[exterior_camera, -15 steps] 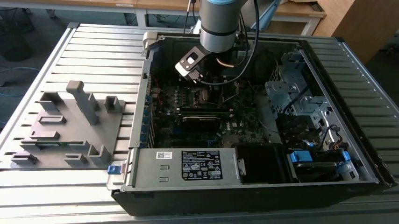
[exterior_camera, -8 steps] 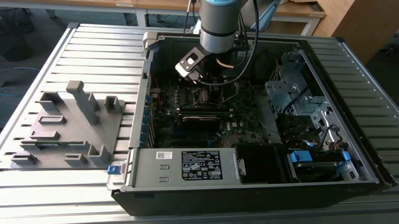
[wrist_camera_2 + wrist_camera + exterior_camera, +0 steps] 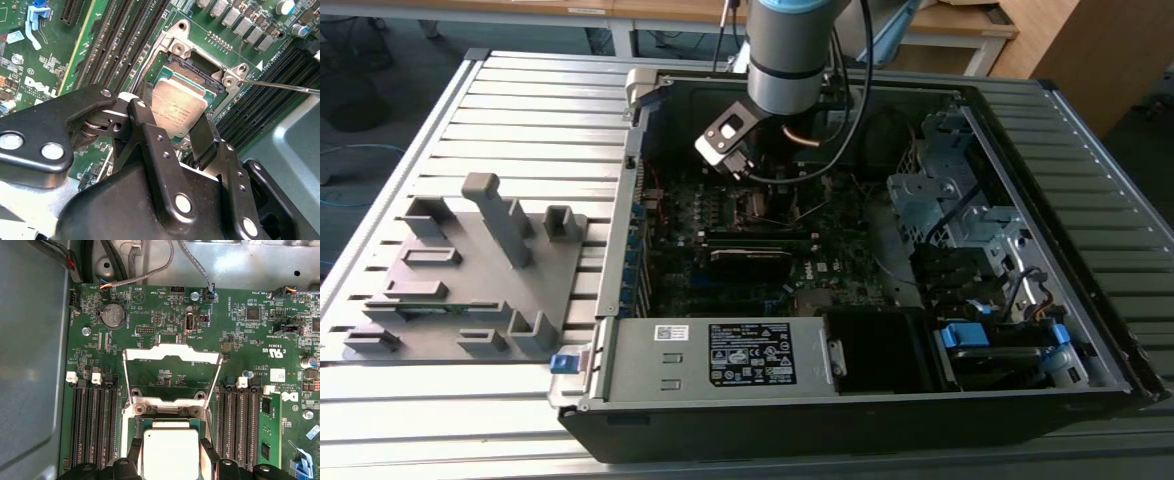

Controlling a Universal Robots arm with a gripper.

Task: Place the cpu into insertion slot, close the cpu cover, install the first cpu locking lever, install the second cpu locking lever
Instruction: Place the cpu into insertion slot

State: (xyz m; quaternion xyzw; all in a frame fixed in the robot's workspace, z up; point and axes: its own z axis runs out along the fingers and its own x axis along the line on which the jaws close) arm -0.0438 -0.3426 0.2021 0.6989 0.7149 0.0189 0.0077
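hand [image 3: 170, 119]: clamping on the cpu [image 3: 170, 452] by two opposite edges
cpu: hanging just over the insertion slot [image 3: 192, 67]
cpu cover [image 3: 172, 354]: standing flipped open at the slot's edge

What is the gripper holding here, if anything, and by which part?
The gripper holds the cpu. Its fingers pinch two opposite side edges, leaving the metal top bare, at the insertion slot.
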